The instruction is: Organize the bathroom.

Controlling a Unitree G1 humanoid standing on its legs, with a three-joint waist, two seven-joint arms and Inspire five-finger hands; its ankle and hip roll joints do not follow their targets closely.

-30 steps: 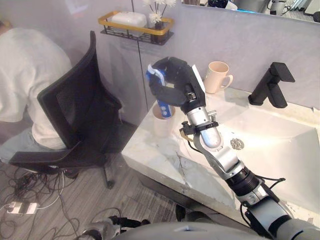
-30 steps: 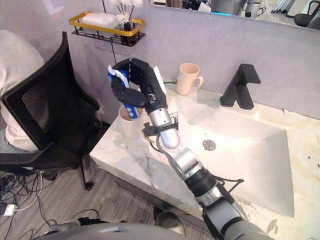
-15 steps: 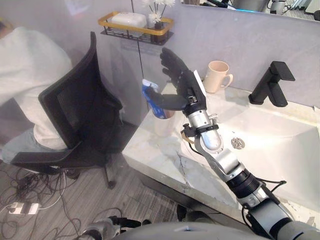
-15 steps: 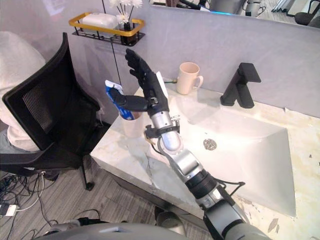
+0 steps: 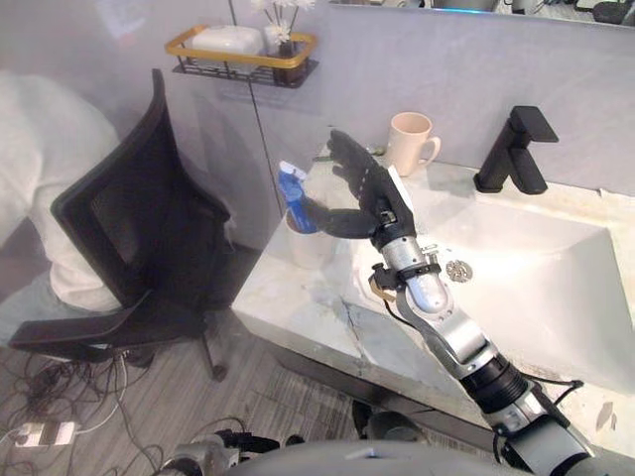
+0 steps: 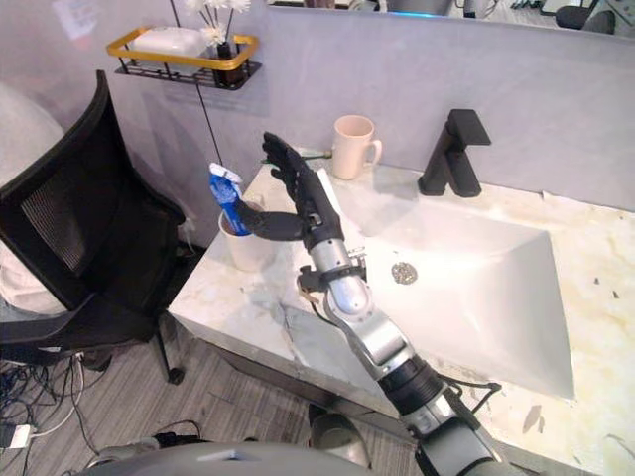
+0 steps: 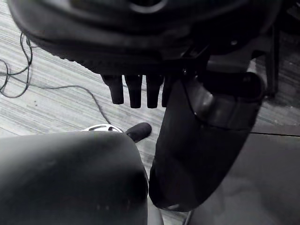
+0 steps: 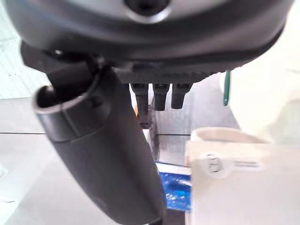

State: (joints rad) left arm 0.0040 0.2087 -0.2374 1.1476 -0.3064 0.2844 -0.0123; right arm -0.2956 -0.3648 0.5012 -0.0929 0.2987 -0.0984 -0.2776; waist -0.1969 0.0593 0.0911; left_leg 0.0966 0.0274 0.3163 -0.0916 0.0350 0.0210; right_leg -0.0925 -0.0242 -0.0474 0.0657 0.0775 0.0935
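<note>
Right hand splayed beside toothpaste tube in cup.

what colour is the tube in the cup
Blue with a white cap, the toothpaste tube; clearest in the right eye view.

a second ago the right hand was curled round the blue toothpaste tube above the white cup near the counter's left edge. its fingers have since spread straight and the hand has dropped lower, thumb stretched toward the cup. the tube, released, now stands tilted inside the cup, its white cap uppermost, near the thumb tip.
</note>
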